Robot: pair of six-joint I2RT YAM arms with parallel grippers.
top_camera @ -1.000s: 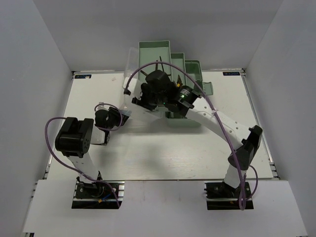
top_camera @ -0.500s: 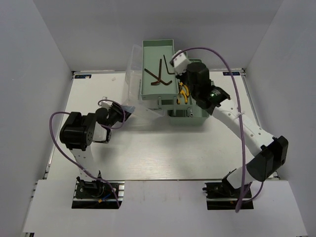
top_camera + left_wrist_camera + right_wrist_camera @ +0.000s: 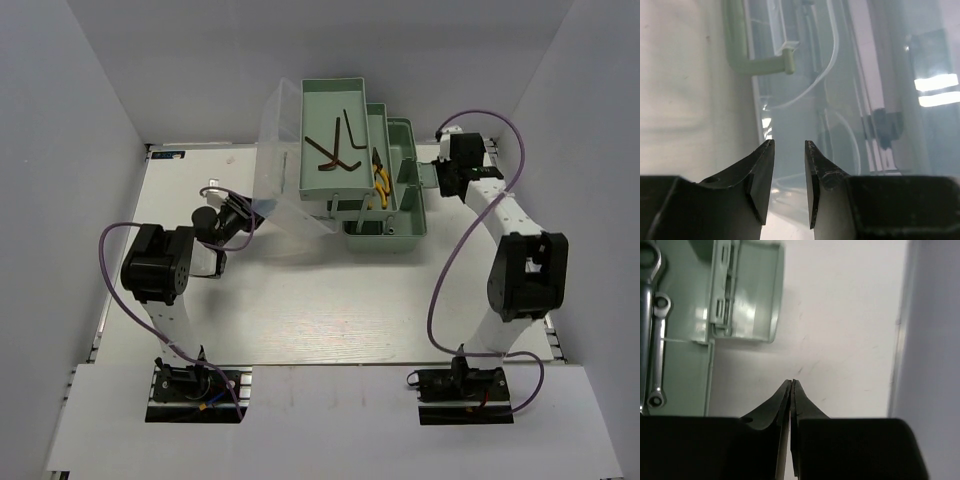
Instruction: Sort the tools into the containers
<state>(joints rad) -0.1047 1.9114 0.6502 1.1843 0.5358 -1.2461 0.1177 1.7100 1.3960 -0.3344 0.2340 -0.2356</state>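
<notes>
Beside toolbox | right tool withdrawn, now closed empty | left tool slightly open

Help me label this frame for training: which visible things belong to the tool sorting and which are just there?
Job:
- hex keys, in the top tray
- pliers, in the middle tray
- wrenches, in the toolbox bin
- toolbox with its translucent lid

Just there:
- purple cables
- table
- grey walls

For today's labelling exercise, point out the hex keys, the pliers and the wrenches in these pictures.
hex keys (image 3: 335,150), top view, where the two dark keys meet in the upper tray.
pliers (image 3: 381,180), top view, on the yellow handles.
wrenches (image 3: 658,355), right wrist view, on a silver shaft.
</notes>
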